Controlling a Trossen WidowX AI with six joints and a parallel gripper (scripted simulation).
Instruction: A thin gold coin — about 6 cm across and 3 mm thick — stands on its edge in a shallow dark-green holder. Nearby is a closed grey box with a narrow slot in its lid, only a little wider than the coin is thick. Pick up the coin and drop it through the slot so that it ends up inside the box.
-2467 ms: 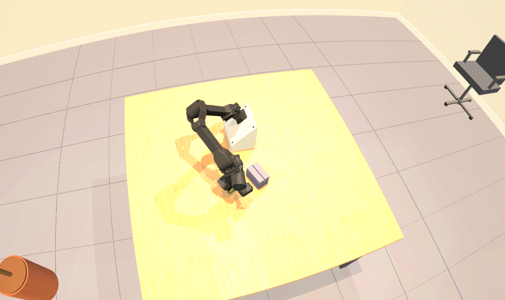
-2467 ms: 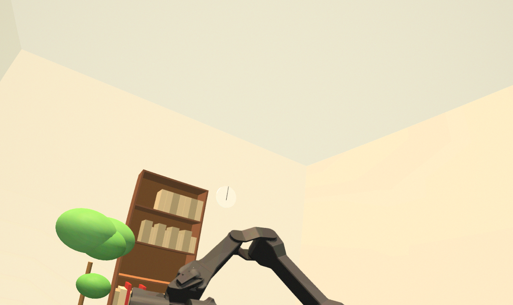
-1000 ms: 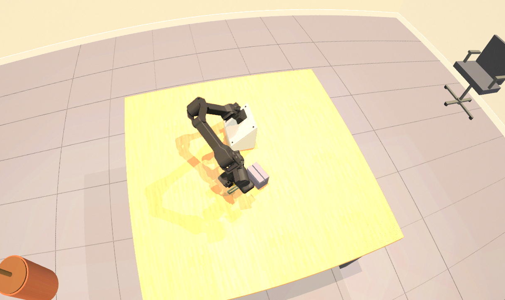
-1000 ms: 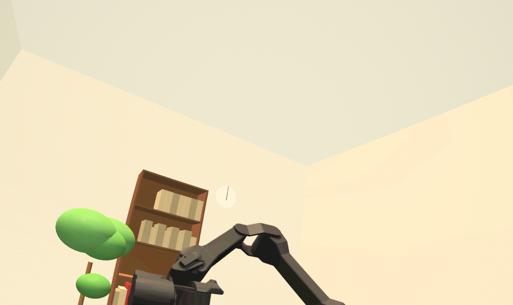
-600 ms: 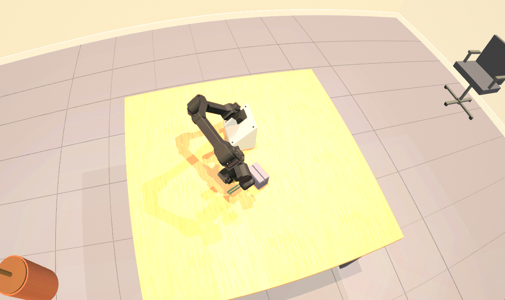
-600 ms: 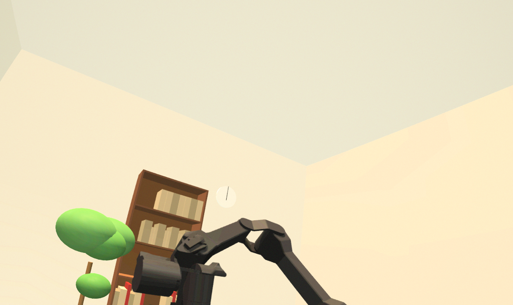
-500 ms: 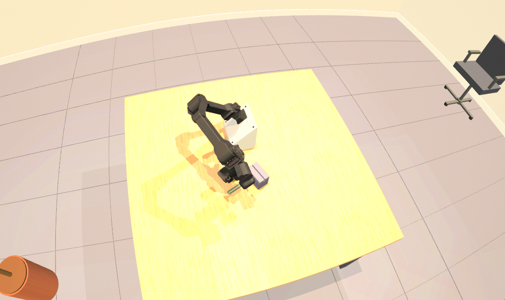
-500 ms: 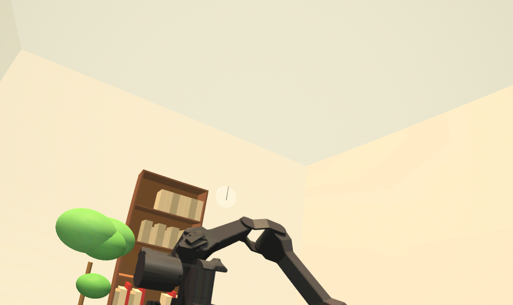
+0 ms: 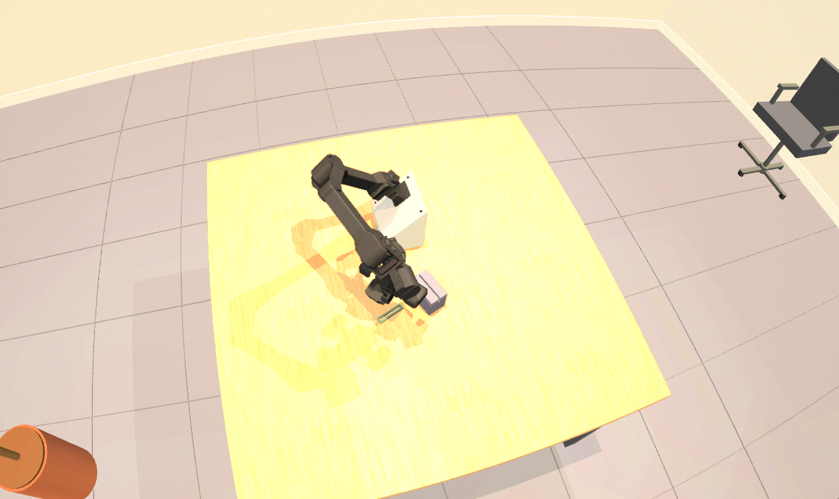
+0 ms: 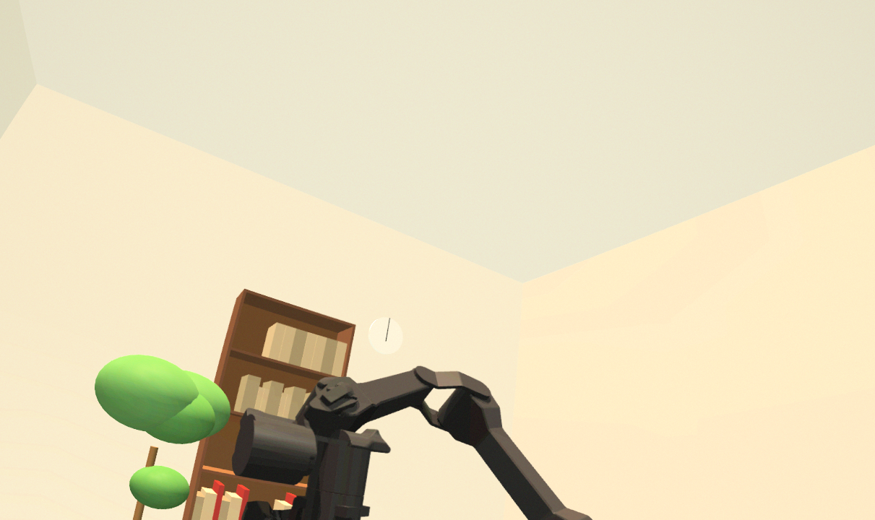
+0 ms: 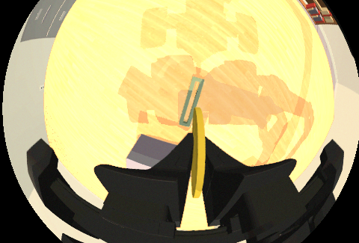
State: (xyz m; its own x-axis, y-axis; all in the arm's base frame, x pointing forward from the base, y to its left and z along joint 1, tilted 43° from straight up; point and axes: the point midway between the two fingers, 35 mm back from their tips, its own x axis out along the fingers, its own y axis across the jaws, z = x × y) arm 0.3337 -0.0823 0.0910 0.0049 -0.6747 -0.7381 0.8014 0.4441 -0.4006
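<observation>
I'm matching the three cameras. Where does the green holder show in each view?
Top: holder lies on the table just below-left of the pincer.
Exterior: not in it.
Wrist: holder near centre, just above the coin.
Shared landmark: grey box, at the wrist view's lower left.

Grey box point(image 9: 433, 291) partly hidden under arm, slot partly seen, coin point(image 11: 197, 153) edge-on

Overhead, low upward, wrist views
</observation>
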